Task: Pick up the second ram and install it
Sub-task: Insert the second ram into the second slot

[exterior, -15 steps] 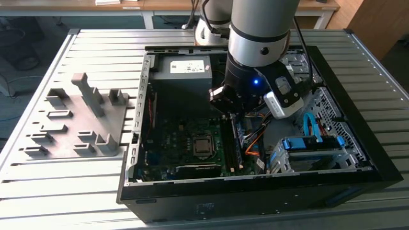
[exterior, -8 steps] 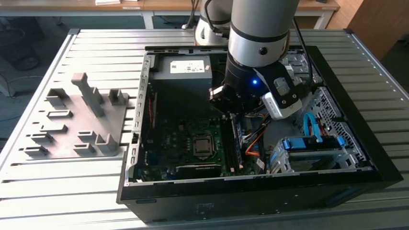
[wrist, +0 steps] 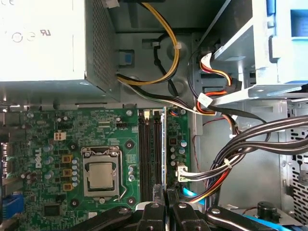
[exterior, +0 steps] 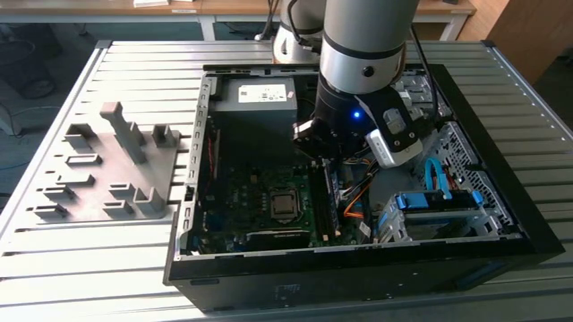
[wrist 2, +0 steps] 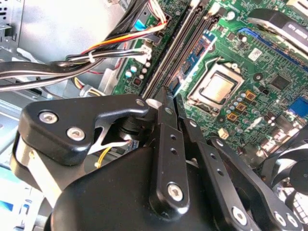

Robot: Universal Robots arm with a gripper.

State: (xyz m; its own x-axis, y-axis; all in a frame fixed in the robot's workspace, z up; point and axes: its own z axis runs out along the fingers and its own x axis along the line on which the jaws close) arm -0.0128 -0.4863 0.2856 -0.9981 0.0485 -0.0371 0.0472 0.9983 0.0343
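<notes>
Gripper (wrist: pixel 163 208), black and metal-linked, hangs inside the open black computer case (exterior: pixel 501 201), its fingers (wrist 2: pixel 166 103) drawn close together on the thin upright edge of the second ram (wrist: pixel 165 149), a long dark memory stick held upright above the black slots. Beside that lies the silver square processor (wrist: pixel 101 174) on the green motherboard (wrist: pixel 53 192). Farther off, the grey slotted holder block (exterior: pixel 112 164) rests on the ribbed metal table (exterior: pixel 72 241).

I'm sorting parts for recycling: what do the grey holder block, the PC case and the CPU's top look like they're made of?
Holder block: looks like matte grey plastic, one even dull colour with no shine. PC case: probably painted sheet metal, black outside, bare grey perforated panels inside. CPU top: looks like bare metal, a flat silvery plate with a soft sheen in both wrist views.
</notes>
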